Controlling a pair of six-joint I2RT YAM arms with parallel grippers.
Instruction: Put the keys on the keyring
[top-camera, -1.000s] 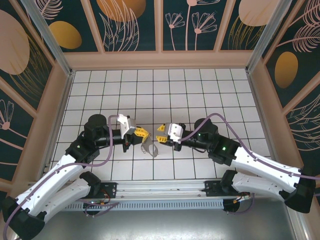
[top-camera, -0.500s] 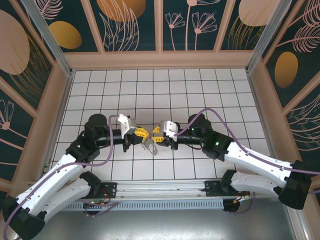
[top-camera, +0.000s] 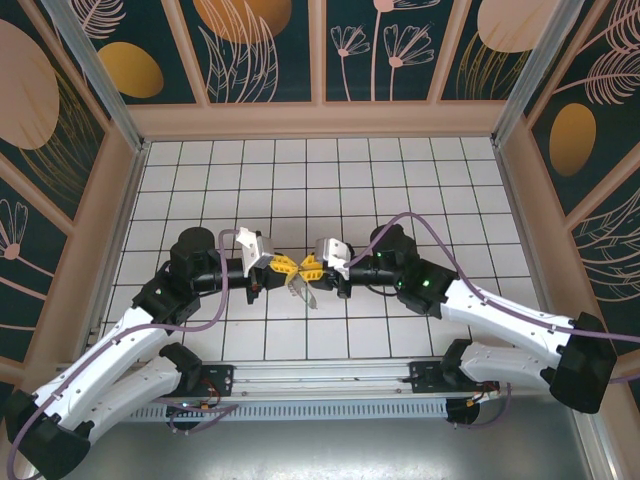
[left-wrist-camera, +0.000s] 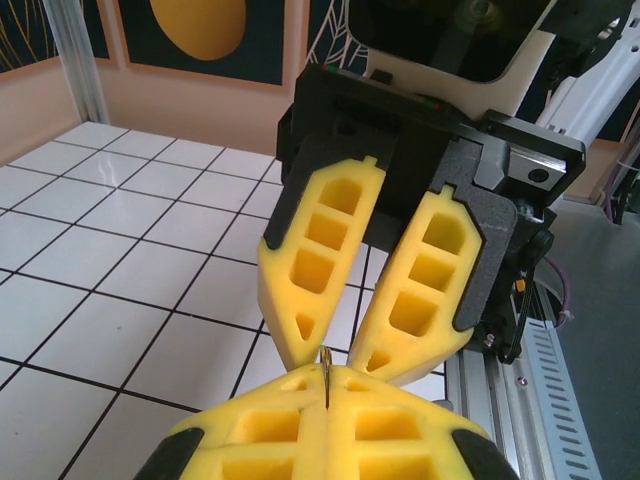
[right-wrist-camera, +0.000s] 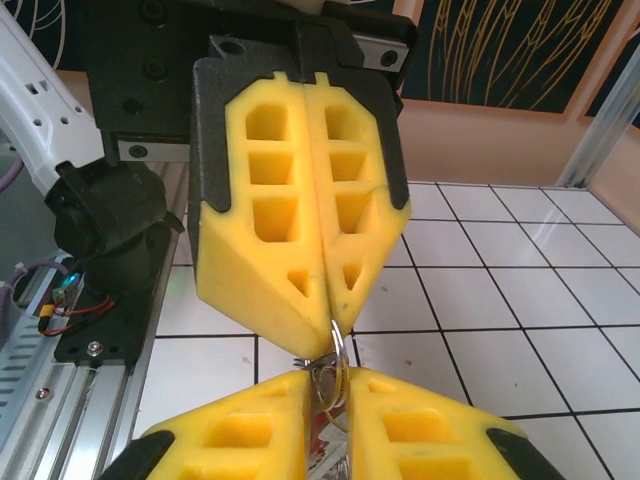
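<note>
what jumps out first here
Two yellow-fingered arms meet tip to tip over the middle of the white tiled table. The left end effector is shut on a thin wire keyring, and the right end effector stands open on either side of it. All around are dark walls with big orange and pink plant prints.

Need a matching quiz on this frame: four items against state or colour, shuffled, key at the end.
1. left gripper
2. right gripper
3. keyring
4. table

A. white with a dark grid
B. fingers apart
C. fingers closed
D. thin silvery wire, pinched at the fingertips

Pairs: 1-C, 2-B, 3-D, 4-A
</note>
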